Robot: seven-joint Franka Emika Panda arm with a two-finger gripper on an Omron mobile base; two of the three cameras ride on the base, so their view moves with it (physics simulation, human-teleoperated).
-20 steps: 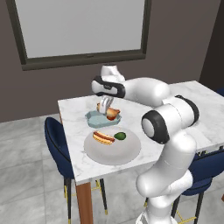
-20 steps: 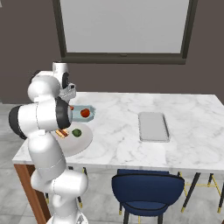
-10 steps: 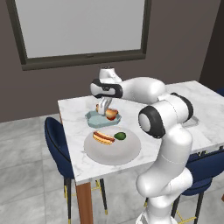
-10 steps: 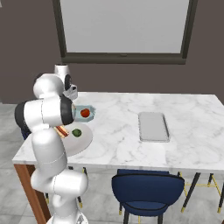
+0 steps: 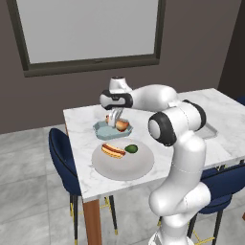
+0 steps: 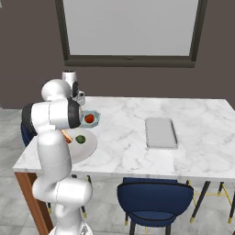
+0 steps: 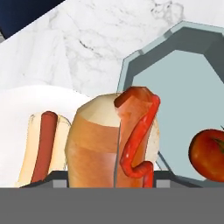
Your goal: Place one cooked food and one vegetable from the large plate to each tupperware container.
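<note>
text: none legible | labels: none | brands: none | numbers: none | signs: none

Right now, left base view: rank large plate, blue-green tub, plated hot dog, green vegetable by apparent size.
1. large plate
2. blue-green tub, partly hidden by the gripper
3. plated hot dog
4. green vegetable

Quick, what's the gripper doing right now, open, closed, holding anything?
Gripper: closed on a hot dog, held above the blue-green tupperware container, which already has a tomato in it.
</note>
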